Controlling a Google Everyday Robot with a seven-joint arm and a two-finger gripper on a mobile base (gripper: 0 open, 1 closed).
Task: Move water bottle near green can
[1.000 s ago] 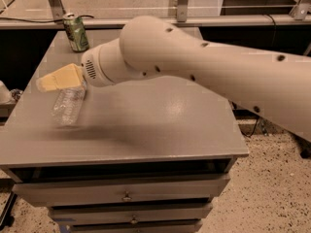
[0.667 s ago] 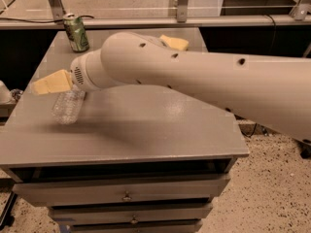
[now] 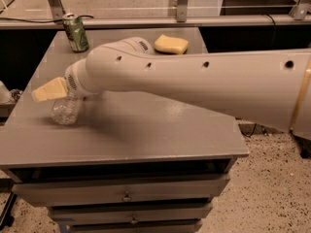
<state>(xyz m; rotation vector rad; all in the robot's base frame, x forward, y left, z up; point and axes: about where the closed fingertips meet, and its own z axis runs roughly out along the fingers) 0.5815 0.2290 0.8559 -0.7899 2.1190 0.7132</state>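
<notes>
The water bottle [image 3: 64, 111] is clear plastic and lies on its side near the left edge of the grey table [image 3: 146, 130]. Its upper part is hidden behind my gripper. My gripper [image 3: 50, 90] shows as a tan tip at the end of the big white arm [image 3: 194, 81], right over the bottle's top and touching or nearly touching it. The green can [image 3: 76, 32] stands upright at the table's far left corner, well behind the bottle.
A yellow sponge [image 3: 171, 43] lies at the back right of the table. The table has drawers [image 3: 126, 194] in front and drops off close to the bottle's left. A rail and glass panel [image 3: 146, 21] run behind it.
The arm has swung lower and left, uncovering the sponge. My gripper has moved slightly down and left onto the bottle. The bottle has barely moved.
</notes>
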